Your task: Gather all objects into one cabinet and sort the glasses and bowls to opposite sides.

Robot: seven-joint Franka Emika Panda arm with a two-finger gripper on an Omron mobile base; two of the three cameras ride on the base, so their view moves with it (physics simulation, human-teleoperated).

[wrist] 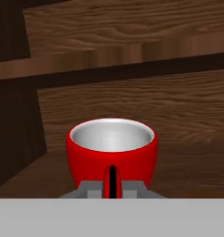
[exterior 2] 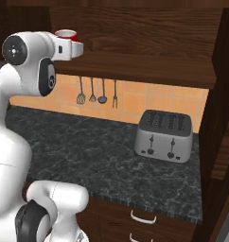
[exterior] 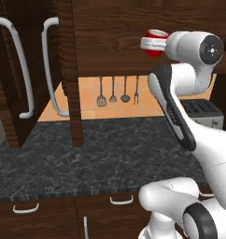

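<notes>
A glossy red handled mug (wrist: 112, 150) with a pale inside stands upright in the open dark wood cabinet (wrist: 132, 102), its handle turned toward the hand camera. My gripper (wrist: 112, 189) is shut on that handle, a grey finger pad (wrist: 88, 190) on each side. From the left base view the red mug (exterior: 156, 38) sits at the end of my raised hand, my gripper (exterior: 150, 44) at shelf height. In the right base view the mug (exterior 2: 66, 34) peeks over my gripper (exterior 2: 74, 46) above the cabinet shelf (exterior 2: 145, 64). The cream tumbler, plain red cup and brown bowl are out of view.
Two open cabinet doors with curved white bar handles (exterior: 21, 70) hang at the left. A silver toaster (exterior 2: 164, 137) stands on the dark marble counter (exterior: 87, 158). Kitchen utensils (exterior: 117, 91) hang on the orange tiles. Drawers with small white handles (exterior: 120, 200) lie below.
</notes>
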